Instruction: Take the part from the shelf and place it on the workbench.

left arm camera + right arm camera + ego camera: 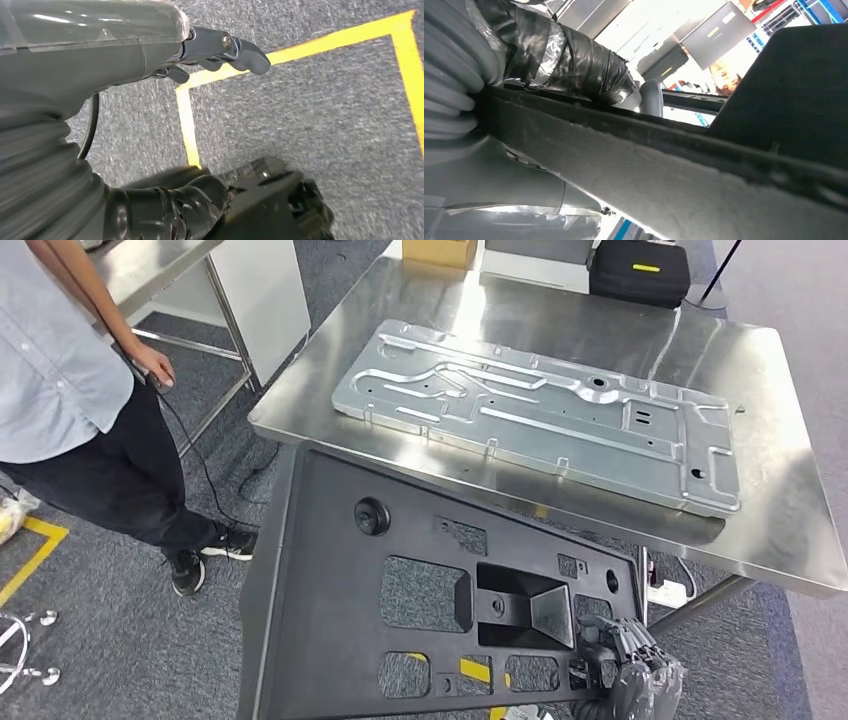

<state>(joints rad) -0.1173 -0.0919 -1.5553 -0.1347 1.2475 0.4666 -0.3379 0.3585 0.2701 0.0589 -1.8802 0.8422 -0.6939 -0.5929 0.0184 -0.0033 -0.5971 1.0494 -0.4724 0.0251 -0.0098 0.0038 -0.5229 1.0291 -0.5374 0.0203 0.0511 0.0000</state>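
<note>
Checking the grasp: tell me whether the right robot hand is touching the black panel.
Touching. Head view shows the right robot hand gripping the black panel at its lower edge.

A black panel (430, 580) sits just in front of the shiny silver workbench (780, 520), which bears a pale grey metal plate (540, 410). Beside the workbench, the carpet (110, 620) is speckled grey with yellow tape lines (35, 555). A person's shirt (45, 350) is light blue.
</note>
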